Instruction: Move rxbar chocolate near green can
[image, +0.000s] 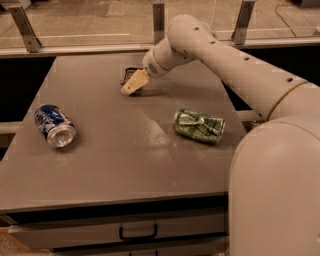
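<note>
The rxbar chocolate (128, 74) is a dark flat bar lying on the grey table (110, 165) near its far edge. Only its left part shows; the rest is hidden behind my gripper. My gripper (133, 84), cream-coloured, sits right over the bar's near side, pointing down to the left. I cannot tell if it touches the bar. The green can (199, 125), dented with a pinched middle, lies on its side to the right of the table's middle, well apart from the bar and gripper.
A blue and white can (55, 125) lies on its side at the table's left, silver top facing the near edge. My arm (235, 65) spans the back right. A drawer handle (138, 232) is below the front edge. Metal posts (159, 20) stand behind.
</note>
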